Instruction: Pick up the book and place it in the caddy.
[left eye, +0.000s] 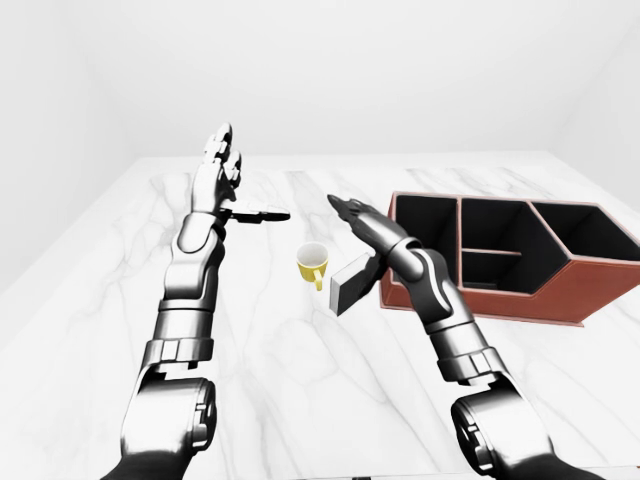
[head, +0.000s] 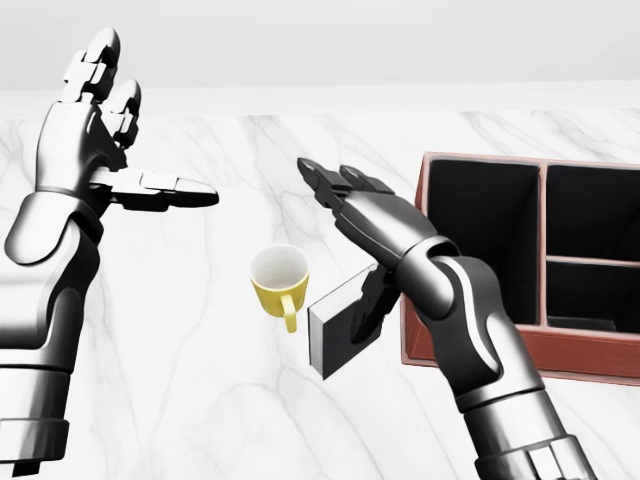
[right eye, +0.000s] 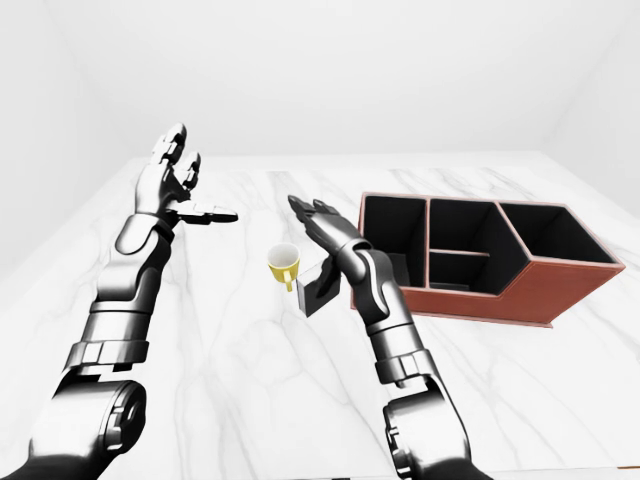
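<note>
Basically nothing done yet: book (head: 347, 321) sits tilted on the marble table (head: 180, 400), between the yellow mug (head: 279, 279) and the caddy (head: 520, 350), close to the caddy's near wall. Right hand (head: 352, 203) hangs over the book with fingers spread, thumb reaching down by the book's top edge; contact can't be confirmed, no grasp. Left hand (head: 95, 135) is raised well to the left, fingers spread, holding nothing. Caddy compartments look empty. Remaining, by the look of it: grip, lift, carry over, drop in.

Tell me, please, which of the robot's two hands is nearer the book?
The right hand, reaching out just above the book; the left hand is raised far off at the view's left.
</note>
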